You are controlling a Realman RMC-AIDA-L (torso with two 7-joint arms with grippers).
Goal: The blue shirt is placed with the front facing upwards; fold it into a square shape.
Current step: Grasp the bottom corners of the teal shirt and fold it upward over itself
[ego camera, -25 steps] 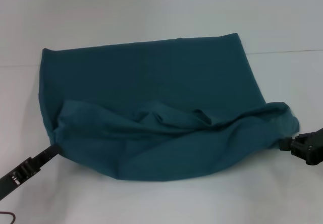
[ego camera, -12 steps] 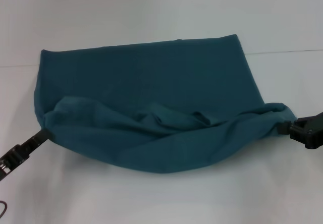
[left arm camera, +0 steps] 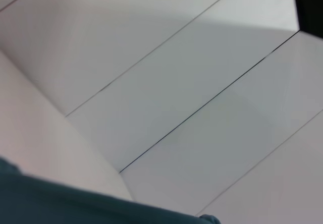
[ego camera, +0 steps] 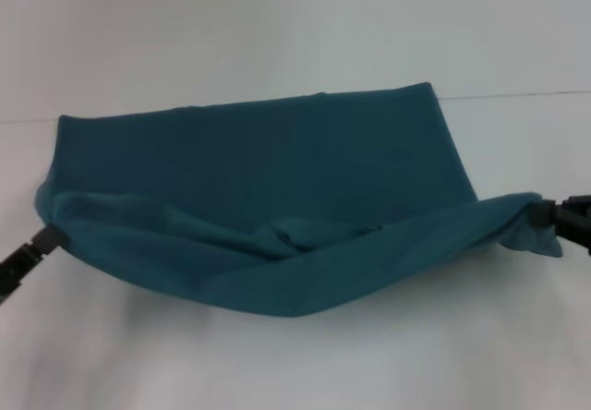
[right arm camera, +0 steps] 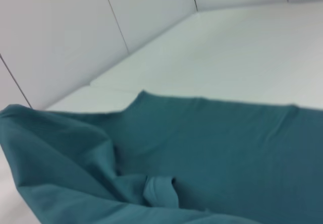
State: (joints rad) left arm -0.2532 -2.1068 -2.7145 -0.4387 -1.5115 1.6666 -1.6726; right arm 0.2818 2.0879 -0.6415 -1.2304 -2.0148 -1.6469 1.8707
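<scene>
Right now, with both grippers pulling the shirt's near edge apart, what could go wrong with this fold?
The left gripper and right gripper each pinch only a small corner of the blue shirt, so a corner may slip out under tension. The lifted layer sags and bunches in the middle, which could set creases. The far edge already lies skewed on the table, so the fold may land crooked.

White table, panelled wall

I see the blue shirt spread on the white table, its near edge lifted, sagging mid-span.
</scene>
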